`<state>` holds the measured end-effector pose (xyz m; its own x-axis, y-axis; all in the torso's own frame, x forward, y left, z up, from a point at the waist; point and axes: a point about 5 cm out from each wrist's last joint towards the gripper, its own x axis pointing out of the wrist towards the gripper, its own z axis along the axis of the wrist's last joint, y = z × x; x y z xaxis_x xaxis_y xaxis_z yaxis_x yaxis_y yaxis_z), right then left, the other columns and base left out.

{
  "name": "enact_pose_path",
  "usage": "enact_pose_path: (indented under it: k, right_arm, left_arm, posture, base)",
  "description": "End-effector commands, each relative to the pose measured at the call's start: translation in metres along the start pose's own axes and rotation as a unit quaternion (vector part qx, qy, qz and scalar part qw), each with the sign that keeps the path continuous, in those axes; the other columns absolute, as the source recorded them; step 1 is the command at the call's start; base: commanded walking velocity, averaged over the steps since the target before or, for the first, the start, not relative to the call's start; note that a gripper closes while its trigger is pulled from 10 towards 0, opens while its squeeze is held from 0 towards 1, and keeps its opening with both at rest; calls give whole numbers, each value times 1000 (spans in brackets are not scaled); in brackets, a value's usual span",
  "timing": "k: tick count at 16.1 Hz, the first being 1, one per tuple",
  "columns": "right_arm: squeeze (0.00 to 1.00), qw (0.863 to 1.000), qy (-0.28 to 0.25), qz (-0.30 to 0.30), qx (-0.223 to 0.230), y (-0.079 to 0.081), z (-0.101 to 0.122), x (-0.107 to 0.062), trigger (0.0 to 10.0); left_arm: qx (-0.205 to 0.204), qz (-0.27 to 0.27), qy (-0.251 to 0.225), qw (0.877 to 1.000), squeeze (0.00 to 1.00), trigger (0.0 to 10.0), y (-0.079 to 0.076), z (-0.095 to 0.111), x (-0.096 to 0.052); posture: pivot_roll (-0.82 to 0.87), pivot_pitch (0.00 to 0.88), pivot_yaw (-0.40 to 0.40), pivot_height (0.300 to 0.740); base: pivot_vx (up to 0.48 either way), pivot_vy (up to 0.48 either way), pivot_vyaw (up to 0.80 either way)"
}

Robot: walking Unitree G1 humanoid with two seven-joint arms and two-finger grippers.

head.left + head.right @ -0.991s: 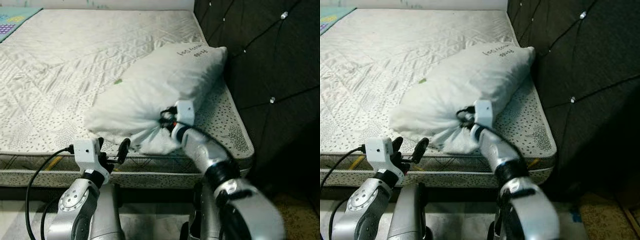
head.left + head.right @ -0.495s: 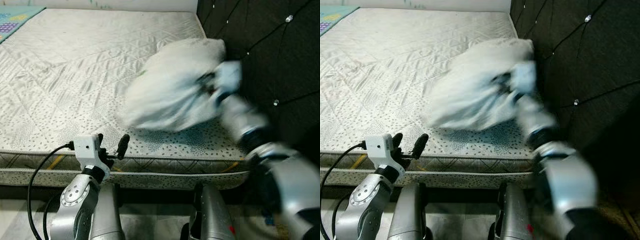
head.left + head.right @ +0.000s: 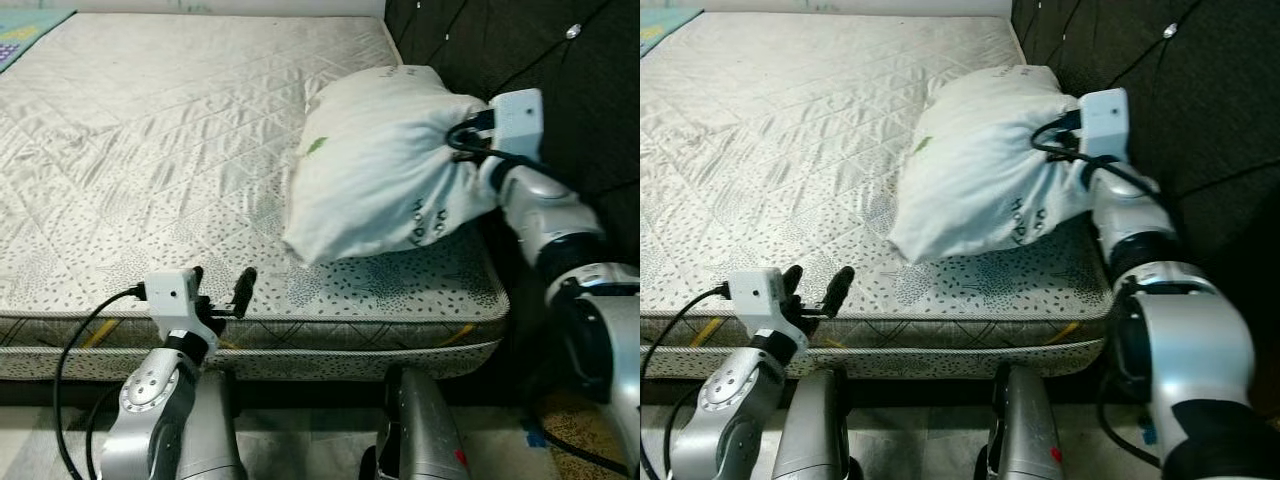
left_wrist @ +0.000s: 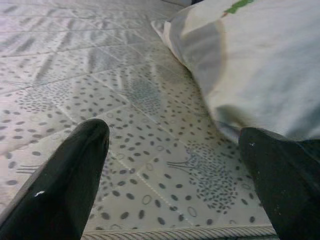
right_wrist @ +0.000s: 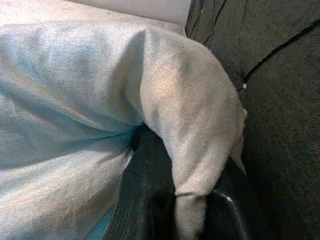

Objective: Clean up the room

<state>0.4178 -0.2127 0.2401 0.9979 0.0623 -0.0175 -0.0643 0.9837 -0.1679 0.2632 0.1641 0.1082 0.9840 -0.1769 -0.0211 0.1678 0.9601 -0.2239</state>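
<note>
A white pillow (image 3: 380, 160) lies at the right side of the bare mattress (image 3: 150, 150), close to the dark tufted headboard (image 3: 560, 70). My right gripper (image 3: 458, 135) is shut on the pillow's right edge, with the cloth bunched between its fingers (image 5: 150, 200). The pillow (image 5: 75, 100) spreads out beyond them in the right wrist view. My left gripper (image 3: 220, 292) is open at the mattress's near edge, left of the pillow and apart from it. Its two black fingertips (image 4: 65, 175) frame the spotted mattress cover and the pillow's near corner (image 4: 260, 75).
The headboard (image 3: 1180, 60) runs along the mattress's right side. A wide stretch of mattress (image 3: 760, 120) lies left of the pillow. A colourful mat (image 3: 25, 25) shows at the far left corner. The floor (image 3: 300, 450) shows below the bed's near edge.
My right gripper has swung the pillow from the near edge of the mattress up and right, against the headboard. The left arm has stayed put. The camera has shifted slightly.
</note>
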Motion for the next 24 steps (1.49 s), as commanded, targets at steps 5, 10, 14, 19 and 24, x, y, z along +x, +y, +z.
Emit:
enact_pose_path:
  k: [5,10,14,19,24]
  right_arm:
    - [0,991,-13,-64,121,-18,-57,-23,0]
    - [0,984,-44,-93,143,-6,-99,-54,0]
    - [0,986,-48,-79,139,10,-109,-78,0]
    - [0,985,-18,-82,150,29,-126,-112,0]
    - [0,992,-8,-48,120,25,-121,-97,0]
  left_arm:
    - [12,6,11,1000,0,10000,5,-1,-6]
    - [19,-9,20,1000,0,10000,5,0,0]
    - [19,-11,20,1000,0,10000,4,-1,-1]
    - [19,-11,23,999,0,10000,4,-2,-2]
    - [27,-15,20,999,0,10000,6,1,3]
  posture:
    - [113,34,12,517]
    - [78,41,46,517]
    - [73,44,37,517]
    - [72,44,49,517]
    - [74,34,56,517]
  base:
    - [0,0,0]
    - [0,0,0]
    - [0,0,0]
    - [0,0,0]
    - [0,0,0]
